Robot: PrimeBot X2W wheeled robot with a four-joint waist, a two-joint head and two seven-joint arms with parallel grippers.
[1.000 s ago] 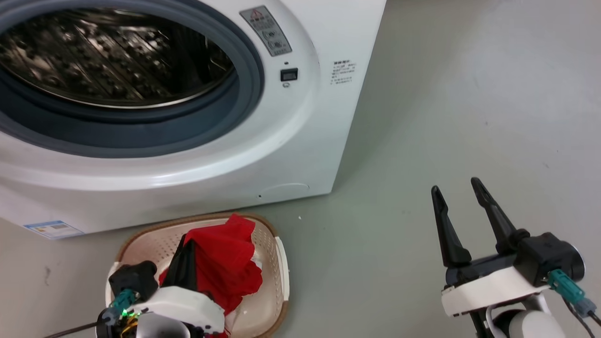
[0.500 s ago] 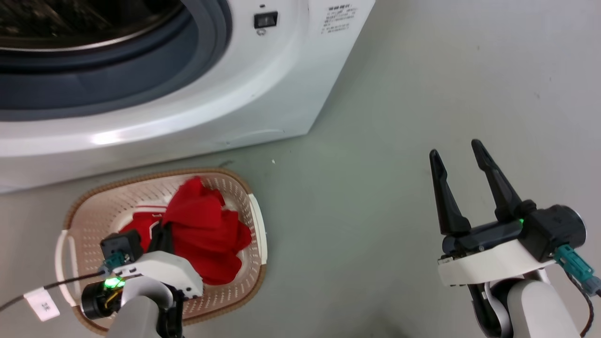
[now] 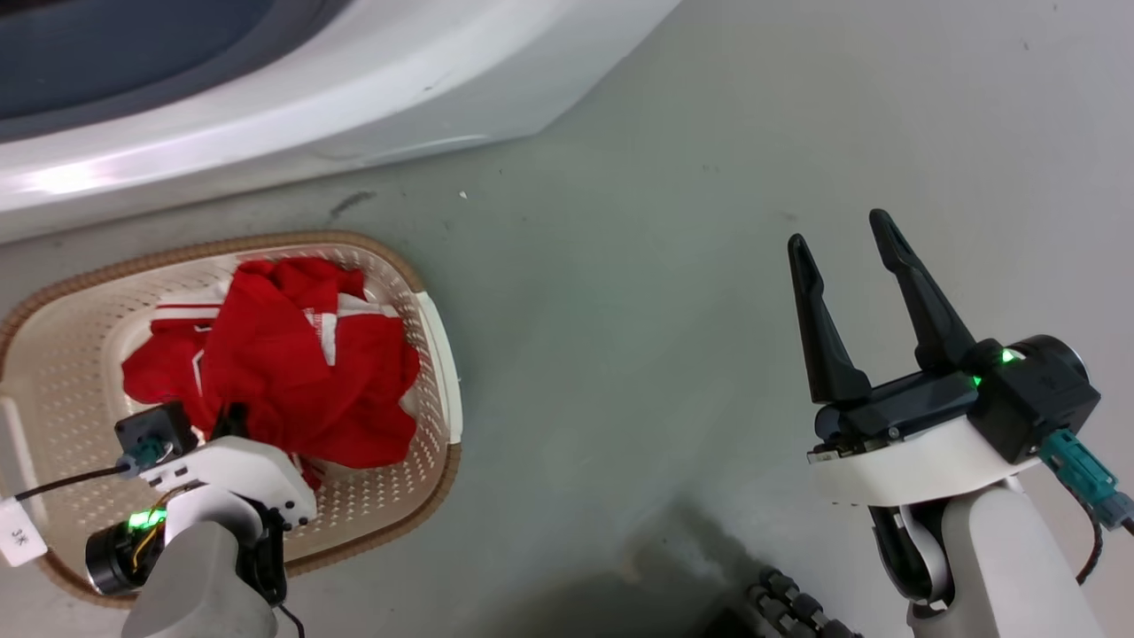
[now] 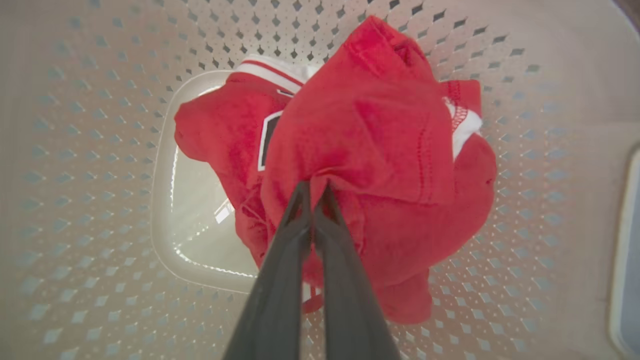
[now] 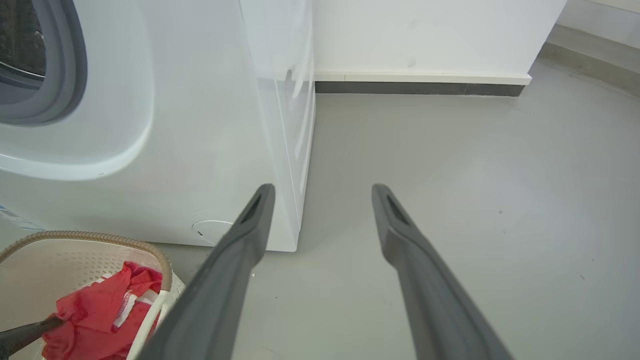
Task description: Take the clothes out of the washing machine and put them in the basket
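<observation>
Though folds hide its tips, left pincer [image 4: 313,189] clamps clothes [image 4: 380,130] in basket [image 4: 100,100] | right pincer [image 3: 838,230] apart

We see a smooth grey floor [image 5: 450,175] meeting a white wall [image 5: 425,35] along a dark baseboard [image 5: 415,88], evenly lit.

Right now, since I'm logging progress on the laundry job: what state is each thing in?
clothes, heaped in the basket
basket, upright on the floor
washing machine, opening uncovered
left gripper, shut on the clothes
right gripper, open, empty
</observation>
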